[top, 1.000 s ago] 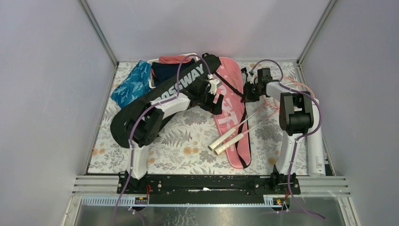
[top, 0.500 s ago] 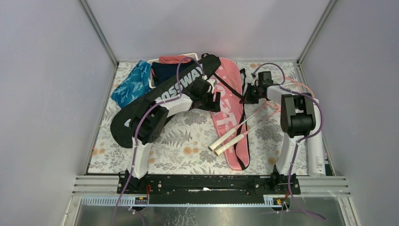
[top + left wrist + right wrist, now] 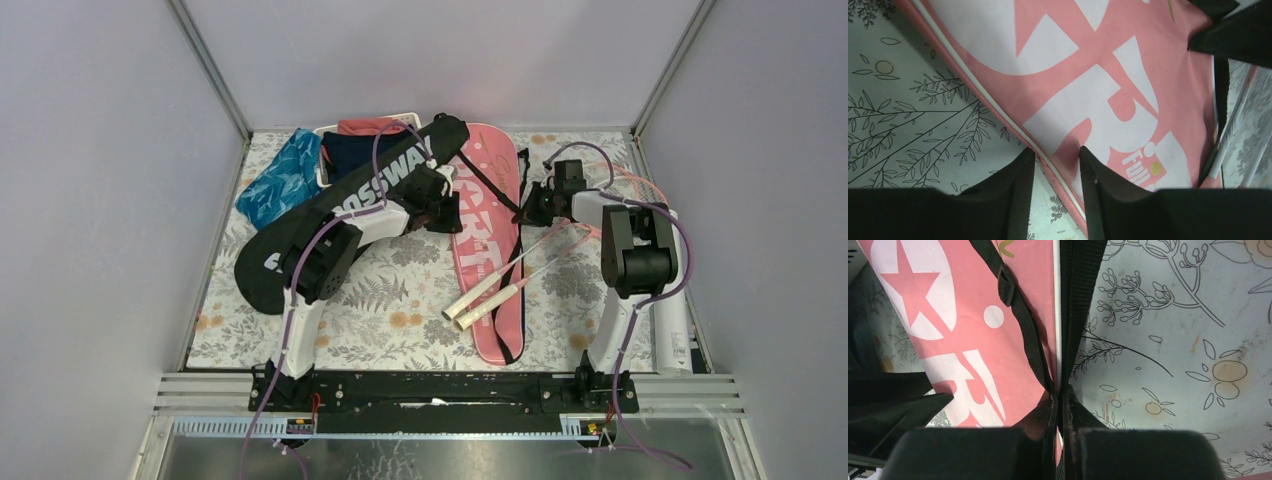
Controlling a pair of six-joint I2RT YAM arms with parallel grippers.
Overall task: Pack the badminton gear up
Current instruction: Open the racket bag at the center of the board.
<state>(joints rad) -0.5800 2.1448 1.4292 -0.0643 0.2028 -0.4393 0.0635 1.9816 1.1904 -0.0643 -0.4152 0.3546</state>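
The pink "SPORT" bag (image 3: 487, 235) lies flat mid-table, with two white-handled rackets (image 3: 478, 296) lying across its lower half. My left gripper (image 3: 447, 203) is low at the bag's left edge. In the left wrist view the jaws (image 3: 1057, 162) stand apart, straddling the white-piped rim of the pink bag (image 3: 1098, 75), one finger (image 3: 1018, 190) over the cloth and the other on the fabric. My right gripper (image 3: 531, 204) is shut on the right edge of the pink bag (image 3: 973, 330) together with its black strap (image 3: 1079, 300). The black "CROSSWAY" bag (image 3: 300, 225) lies under my left arm.
A white basket (image 3: 322, 132) with navy and red clothes stands at the back left, a blue cloth (image 3: 278, 180) beside it. The long white shuttlecock tube (image 3: 674, 335) lies along the right edge of the floral tablecloth (image 3: 400, 300). Metal rails border the table.
My left gripper has come down onto the pink bag's left edge and its jaws have narrowed. The bag's lower end has swung slightly left. The right gripper stays shut on the right edge.
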